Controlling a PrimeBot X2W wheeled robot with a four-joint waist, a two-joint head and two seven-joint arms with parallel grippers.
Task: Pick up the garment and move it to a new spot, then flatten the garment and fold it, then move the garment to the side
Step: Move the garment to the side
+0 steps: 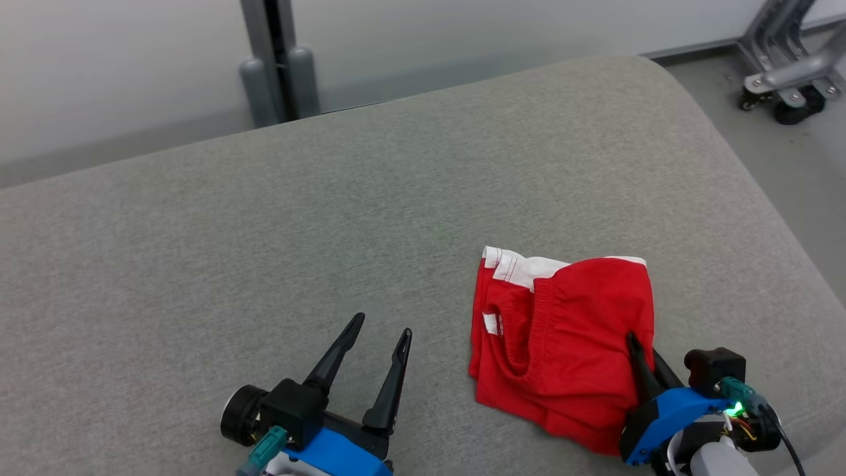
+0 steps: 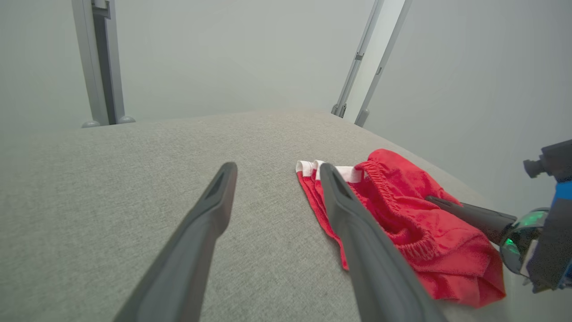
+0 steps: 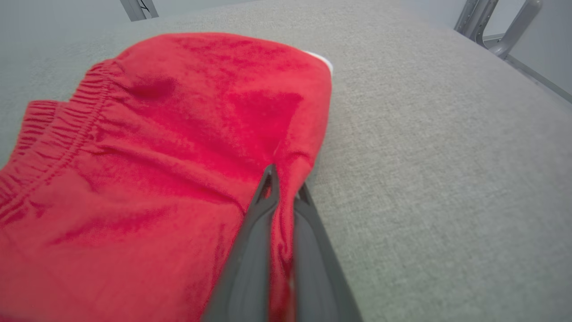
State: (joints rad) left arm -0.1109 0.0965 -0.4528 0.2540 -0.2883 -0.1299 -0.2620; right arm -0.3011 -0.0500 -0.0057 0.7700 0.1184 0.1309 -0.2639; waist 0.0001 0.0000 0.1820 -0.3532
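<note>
- The garment (image 1: 562,344), a pair of red shorts, lies folded on the grey padded bench (image 1: 264,231), at the near right part of it, in front of the robot's right arm.
- Its long axis runs roughly from the near edge of the bench toward the far edge, leaning a little to the left at the far end.
- The end with the white band (image 1: 529,266) points away from the robot. The plain red end points toward it.
- The gathered waistband (image 1: 538,317) curves along the same near-to-far line, left of the garment's middle.
- The right pincer (image 1: 640,350) is clenched on the garment's right edge near its near corner, with a ridge of red cloth pinched between the two fingers.
- The left pincer (image 1: 382,327) is released, with its fingers spread and angled away from the robot. It sits left of the garment, apart from it, with bare bench between them.
- Beyond the far edge of the bench a grey post (image 1: 271,66) stands against the pale wall (image 1: 132,66).
- On the floor (image 1: 740,132) past the bench's far right corner stands a metal wheeled frame (image 1: 786,86), well apart from the garment.
</note>
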